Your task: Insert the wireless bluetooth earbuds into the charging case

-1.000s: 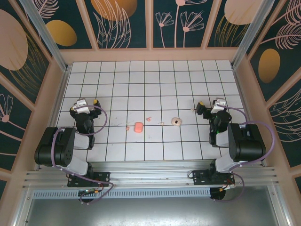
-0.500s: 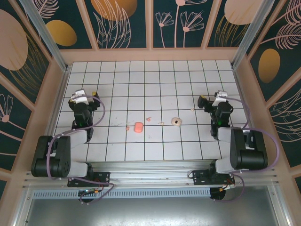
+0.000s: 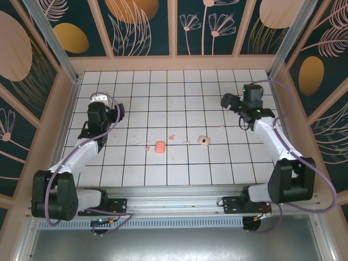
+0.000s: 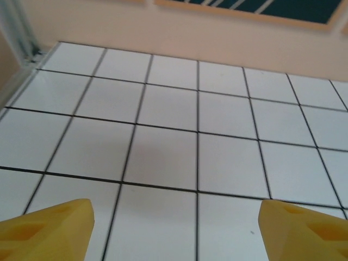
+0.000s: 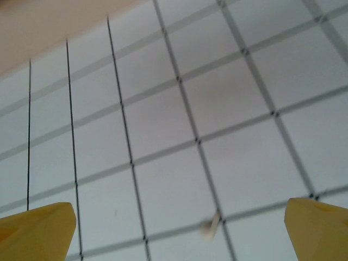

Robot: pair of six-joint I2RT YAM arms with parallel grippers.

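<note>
A salmon-pink rounded-square box (image 3: 160, 147), apparently the charging case, lies closed at mid-table. Tiny pale-pink earbuds lie loose around it: one (image 3: 148, 147) just left of it, one (image 3: 172, 136) up and to its right, one (image 3: 186, 142) farther right. Another earbud (image 3: 222, 126) lies near the right arm and appears in the right wrist view (image 5: 209, 227) on a tile line, a little ahead of my right gripper (image 5: 179, 220). That right gripper (image 3: 225, 101) is open and empty. My left gripper (image 3: 114, 110) hovers over bare tiles at the left; its jaws (image 4: 174, 231) stand open and empty.
A pale beige rounded object (image 3: 203, 140) with a dark centre sits right of the box. The white tiled table (image 3: 179, 92) is fenced by a peach rim (image 3: 174, 63) and patterned walls. Both arms reach up along the sides.
Both arms have unfolded from near their bases and stretched toward the far side, the right gripper swinging up past the nearby earbud. The box and earbuds have not moved.
</note>
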